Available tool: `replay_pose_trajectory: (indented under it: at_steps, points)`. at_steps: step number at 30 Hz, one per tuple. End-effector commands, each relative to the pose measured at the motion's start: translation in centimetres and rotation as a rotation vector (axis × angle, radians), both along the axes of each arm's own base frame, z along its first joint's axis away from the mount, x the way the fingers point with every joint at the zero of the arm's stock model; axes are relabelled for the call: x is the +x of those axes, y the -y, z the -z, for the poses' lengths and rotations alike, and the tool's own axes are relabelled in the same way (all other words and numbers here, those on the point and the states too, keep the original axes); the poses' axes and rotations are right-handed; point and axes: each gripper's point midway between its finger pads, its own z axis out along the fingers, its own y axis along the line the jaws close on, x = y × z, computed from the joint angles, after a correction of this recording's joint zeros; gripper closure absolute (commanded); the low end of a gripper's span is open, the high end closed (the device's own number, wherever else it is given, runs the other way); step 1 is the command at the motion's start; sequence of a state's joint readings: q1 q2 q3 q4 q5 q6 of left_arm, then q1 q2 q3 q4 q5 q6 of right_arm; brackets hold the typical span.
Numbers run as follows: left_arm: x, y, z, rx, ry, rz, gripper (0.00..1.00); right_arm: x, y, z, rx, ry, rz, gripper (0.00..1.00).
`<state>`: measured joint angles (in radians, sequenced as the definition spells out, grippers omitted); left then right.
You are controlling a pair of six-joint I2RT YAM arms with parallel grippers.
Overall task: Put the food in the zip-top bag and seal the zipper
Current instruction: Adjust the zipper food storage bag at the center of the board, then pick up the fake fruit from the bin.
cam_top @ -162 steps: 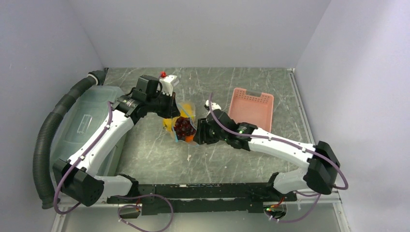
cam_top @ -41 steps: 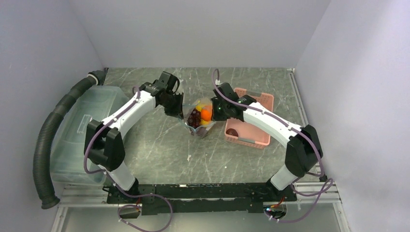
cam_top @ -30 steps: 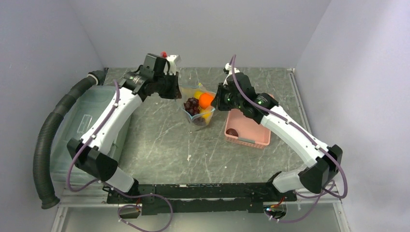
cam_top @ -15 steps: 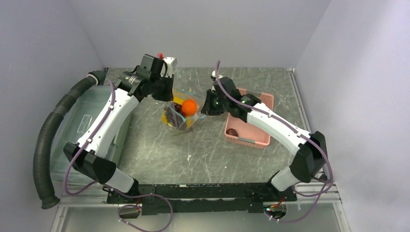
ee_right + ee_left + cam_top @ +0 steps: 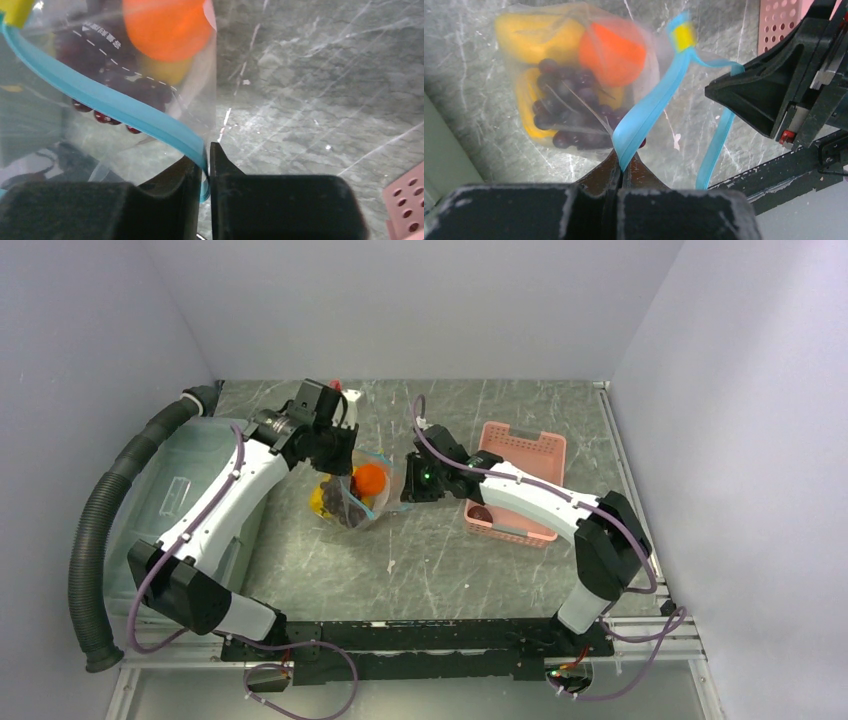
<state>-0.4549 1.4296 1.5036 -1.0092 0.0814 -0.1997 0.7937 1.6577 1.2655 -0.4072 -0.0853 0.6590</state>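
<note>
In the top view the zip-top bag (image 5: 356, 498) is seen at the middle of the frame, left of centre on the grey marbled table (image 5: 440, 560), hung between the two arms. The food is held inside it: an orange ball (image 5: 370, 478) is uppermost, a dark purple grape bunch (image 5: 569, 107) is packed below it, and yellow pieces (image 5: 539, 32) are pressed against the bag's upper-left wall in the left wrist view. The left gripper (image 5: 624, 164) is closed on the zipper (image 5: 649, 107), the teal strip being pinched between its tips at the bottom centre of that frame. From a yellow tab (image 5: 684, 35) at the upper right, two teal bands are seen running down apart from each other. The right gripper (image 5: 207, 156) is likewise clamped on the teal strip, at lower centre of its own view, with only the strip between the fingers. A pink basket (image 5: 520, 440) is set right of centre, a translucent bin (image 5: 180, 490) and a ribbed hose (image 5: 88, 540) at the left edge
</note>
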Motion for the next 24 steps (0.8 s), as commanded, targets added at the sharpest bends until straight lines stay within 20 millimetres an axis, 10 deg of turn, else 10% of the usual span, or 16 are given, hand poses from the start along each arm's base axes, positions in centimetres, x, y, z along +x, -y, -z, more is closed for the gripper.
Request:
replay_pose_trajectory:
  at_steps: [1,10,24]
  points:
    - [-0.2,2.0,-0.4,-0.058,0.050,0.069,1.00,1.1,1.0,-0.6,-0.019,0.059,0.053,0.77]
    - [-0.6,2.6,0.8,-0.063,0.056,0.095,1.00,0.8,3.6,-4.2,-0.065,0.147,0.076,0.46]
    - [-1.9,3.2,2.2,-0.100,0.041,0.167,1.00,0.6,12.1,-10.5,-0.226,0.328,0.233,0.34]
